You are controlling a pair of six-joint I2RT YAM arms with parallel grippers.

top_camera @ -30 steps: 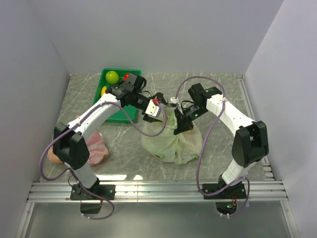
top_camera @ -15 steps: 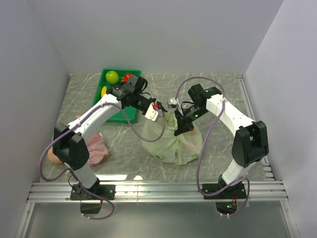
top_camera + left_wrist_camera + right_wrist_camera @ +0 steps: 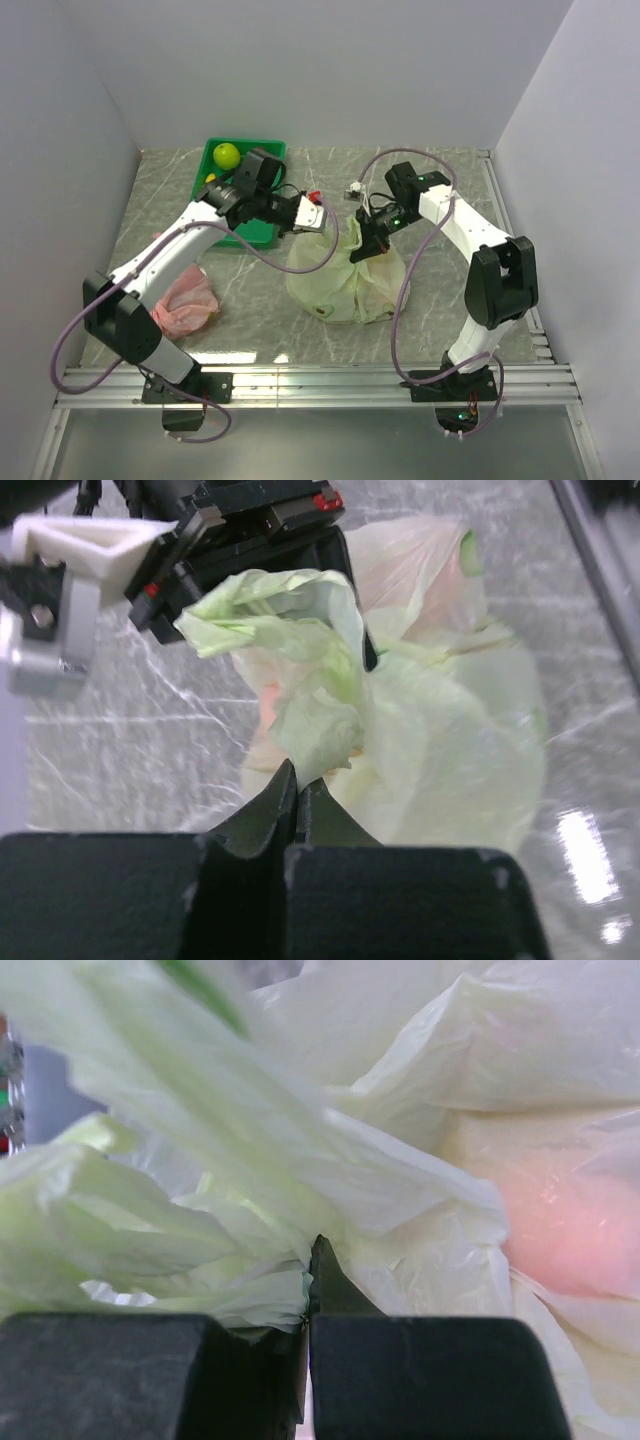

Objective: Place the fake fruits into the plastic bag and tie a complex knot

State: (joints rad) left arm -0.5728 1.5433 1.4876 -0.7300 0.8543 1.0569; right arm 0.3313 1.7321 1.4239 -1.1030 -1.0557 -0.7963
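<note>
The left claw [image 3: 297, 792] is pinched shut on a fold of the pale green plastic bag [image 3: 450, 740]; the right claw [image 3: 308, 1265], facing it, clamps bunched film. The bag slumps on the counter [image 3: 250, 295] below and between both claws.

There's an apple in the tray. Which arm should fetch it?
Left, probably: the left gripper sits nearer the green tray with the green apple; the right gripper is across the plastic bag. Both pinch the bag.

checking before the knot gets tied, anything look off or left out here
Yes. A green apple and a yellow fruit sit in the green tray, outside the plastic bag, though the left gripper and right gripper are shut on its bunched top.
</note>
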